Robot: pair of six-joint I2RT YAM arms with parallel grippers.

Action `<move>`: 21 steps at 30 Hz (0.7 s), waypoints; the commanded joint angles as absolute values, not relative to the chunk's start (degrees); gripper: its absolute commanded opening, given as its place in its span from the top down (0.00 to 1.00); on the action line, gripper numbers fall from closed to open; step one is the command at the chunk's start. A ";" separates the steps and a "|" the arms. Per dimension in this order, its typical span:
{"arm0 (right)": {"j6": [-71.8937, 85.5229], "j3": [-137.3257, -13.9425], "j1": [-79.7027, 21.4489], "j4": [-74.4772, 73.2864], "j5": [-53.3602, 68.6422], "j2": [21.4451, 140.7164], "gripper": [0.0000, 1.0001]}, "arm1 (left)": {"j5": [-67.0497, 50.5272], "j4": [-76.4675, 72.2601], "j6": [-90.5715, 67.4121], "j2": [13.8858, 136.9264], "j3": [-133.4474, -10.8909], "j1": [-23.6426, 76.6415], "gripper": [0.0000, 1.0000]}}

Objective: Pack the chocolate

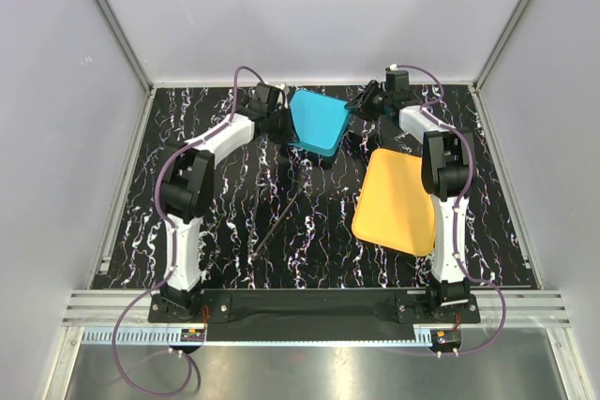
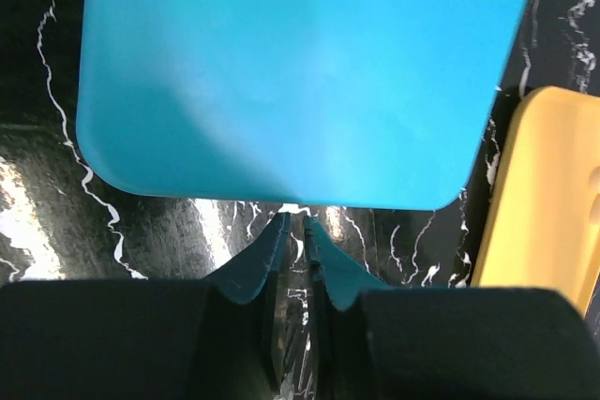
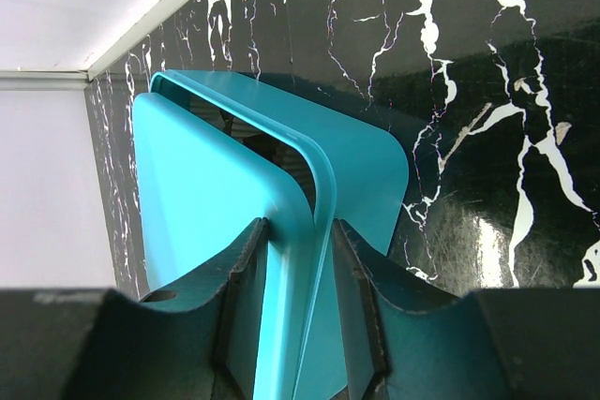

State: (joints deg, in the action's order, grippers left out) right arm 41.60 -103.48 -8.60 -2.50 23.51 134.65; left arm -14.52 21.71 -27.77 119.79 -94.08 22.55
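No chocolate shows in any view. A blue box stands tipped up at the back middle of the table, its flat face filling the left wrist view. My right gripper is part open around the box's thin side wall, one finger on each side of the rim. My left gripper sits at the box's left corner. Its jaws stand almost together, tips just at the box's lower edge, and only table shows in the slit. A yellow tray lies flat to the right, its contents hidden.
A thin dark stick lies slanted on the black marbled table in the middle. The yellow tray's edge is close to the right of the blue box. White walls enclose the back and both sides.
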 commanded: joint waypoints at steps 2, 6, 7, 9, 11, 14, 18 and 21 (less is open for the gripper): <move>41.75 -102.83 -8.79 -1.93 22.76 135.18 0.59 | -12.91 18.55 -30.41 120.05 -94.13 21.97 0.85; 42.18 -102.13 -8.61 -1.15 22.68 134.82 0.59 | -13.80 18.98 -31.20 122.08 -96.06 22.50 0.86; 42.36 -102.04 -8.70 -1.14 22.76 134.82 0.59 | -13.89 18.90 -31.46 122.25 -96.15 22.67 0.86; 42.71 -101.87 -8.70 -0.88 22.85 134.83 0.59 | -14.06 18.55 -32.52 122.87 -96.07 23.03 0.86; 42.89 -101.60 -8.70 -0.70 23.11 134.74 0.59 | -14.32 17.58 -33.22 123.22 -95.89 23.29 0.86; 42.89 -101.25 -8.61 -0.53 23.55 134.30 0.58 | -14.85 15.22 -34.45 122.96 -94.93 23.55 0.86; 42.37 -100.99 -8.70 -0.53 23.64 133.16 0.56 | -14.68 14.33 -34.63 122.69 -95.45 23.55 0.86; 42.10 -100.90 -8.61 -0.53 23.55 132.19 0.55 | -14.85 14.41 -34.54 123.05 -96.59 23.55 0.86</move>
State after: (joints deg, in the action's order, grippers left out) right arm 43.09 -101.91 -8.36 0.27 23.49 134.65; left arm -14.55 19.38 -33.74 123.24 -93.84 23.53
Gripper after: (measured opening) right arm 0.450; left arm 0.144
